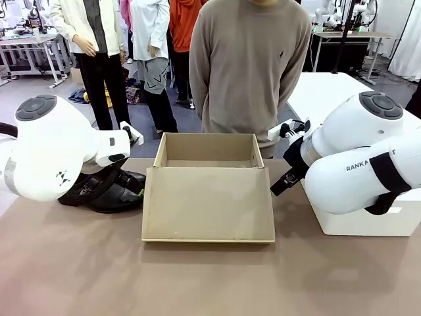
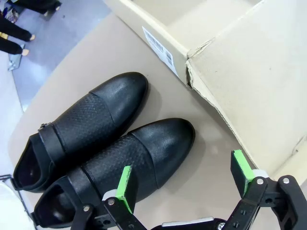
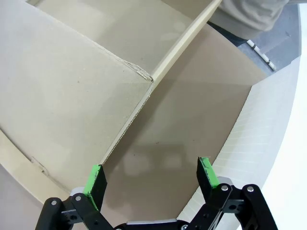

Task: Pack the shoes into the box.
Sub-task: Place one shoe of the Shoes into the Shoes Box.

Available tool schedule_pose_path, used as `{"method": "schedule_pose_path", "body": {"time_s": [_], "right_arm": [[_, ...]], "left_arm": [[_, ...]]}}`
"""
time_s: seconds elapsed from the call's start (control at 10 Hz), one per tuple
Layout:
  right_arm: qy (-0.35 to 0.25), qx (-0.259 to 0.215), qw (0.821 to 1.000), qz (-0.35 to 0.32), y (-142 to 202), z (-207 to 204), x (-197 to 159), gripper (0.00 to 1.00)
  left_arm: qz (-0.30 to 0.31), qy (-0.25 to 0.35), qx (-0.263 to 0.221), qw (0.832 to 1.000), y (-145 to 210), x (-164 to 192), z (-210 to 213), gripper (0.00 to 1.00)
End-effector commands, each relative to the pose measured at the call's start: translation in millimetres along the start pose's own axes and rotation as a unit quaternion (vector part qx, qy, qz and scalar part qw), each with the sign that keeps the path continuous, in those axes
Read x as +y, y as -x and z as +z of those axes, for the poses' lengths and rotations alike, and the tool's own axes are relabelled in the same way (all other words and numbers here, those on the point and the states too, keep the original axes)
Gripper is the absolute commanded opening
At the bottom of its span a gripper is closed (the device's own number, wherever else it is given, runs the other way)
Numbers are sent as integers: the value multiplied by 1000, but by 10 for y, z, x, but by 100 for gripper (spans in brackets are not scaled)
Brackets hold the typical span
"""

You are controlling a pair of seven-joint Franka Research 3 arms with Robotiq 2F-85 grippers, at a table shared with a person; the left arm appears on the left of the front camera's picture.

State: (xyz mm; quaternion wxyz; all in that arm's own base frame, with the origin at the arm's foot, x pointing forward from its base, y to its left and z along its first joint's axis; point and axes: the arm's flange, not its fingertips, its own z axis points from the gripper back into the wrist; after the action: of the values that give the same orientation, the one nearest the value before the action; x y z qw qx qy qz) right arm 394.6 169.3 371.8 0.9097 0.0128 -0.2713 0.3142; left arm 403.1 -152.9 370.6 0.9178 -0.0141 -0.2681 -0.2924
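Meanwhile, shoes (image 1: 113, 193) sit beside the box (image 1: 209, 160) (lid (image 1: 207, 212) open).

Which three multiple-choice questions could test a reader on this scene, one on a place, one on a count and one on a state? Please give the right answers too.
1. Where are the shoes?
A) inside the box
B) on the table, at the box's left side as the robot sees it
C) on the white block

2. How many shoes are there?
A) one
B) two
C) three

3. How do the left arm's jaws stand?
A) open, holding nothing
B) shut on a shoe
C) shut on the box flap

Answers:
1 B: the front view shows them on the table beside the box's left wall.
2 B: the left wrist view shows two shoes side by side.
3 A: the green pads stand wide apart above the shoes.
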Motion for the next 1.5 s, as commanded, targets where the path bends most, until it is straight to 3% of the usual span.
{"method": "schedule_pose_path", "body": {"time_s": [0.0,0.6,1.4], "right_arm": [[0,0,1000,-1,-1,1,-1,100],[-11,5,1000,-3,-46,62,-20,100],[-38,-40,998,14,-417,1002,-293,100]], "left_arm": [[1,0,0,1000,1,5,0,100],[-8,-8,-3,1000,-51,-5,98,100],[-52,-40,-26,998,-569,-53,1039,100]]}}
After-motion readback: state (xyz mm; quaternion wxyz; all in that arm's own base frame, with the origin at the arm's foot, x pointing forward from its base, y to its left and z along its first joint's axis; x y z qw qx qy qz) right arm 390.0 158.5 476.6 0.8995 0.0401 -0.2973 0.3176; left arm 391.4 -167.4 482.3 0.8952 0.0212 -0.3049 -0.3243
